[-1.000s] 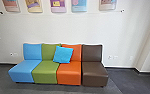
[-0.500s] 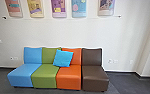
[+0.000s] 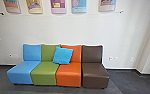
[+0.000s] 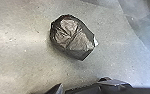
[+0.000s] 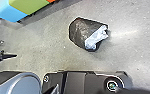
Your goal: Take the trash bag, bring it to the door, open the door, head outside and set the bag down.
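1. One white wall (image 3: 53, 31) spans the far side of your scene, above one dark grey floor (image 3: 133, 83).
2. You have four armless seats side by side on the far side, left to right: blue seat (image 3: 20, 72), green seat (image 3: 44, 73), orange seat (image 3: 69, 75), brown seat (image 3: 94, 75).
3. Five posters (image 3: 58, 6) hang in a row on the wall above them, a wider gap setting off the one at the right.
4. Your one trash bag (image 4: 73, 37), dark and crumpled, lies on the floor, bare floor between it and the robot's dark plate (image 5: 77, 81). A white patch (image 5: 94, 38) shows on it.
5. As for your tools, you cannot tell whether the left gripper (image 4: 58, 88) or the right gripper (image 5: 54, 89) is apart or together; neither has hold of the bag.
6. One bright blue cushion (image 3: 63, 55) leans on the backrests where green and orange meet.
7. Small outlet plates (image 3: 110, 58) dot the wall left and right of the seats.
8. Against half a second ago, your head camera has tipped down slightly, so less of the posters shows. The seats and cushion keep their places.
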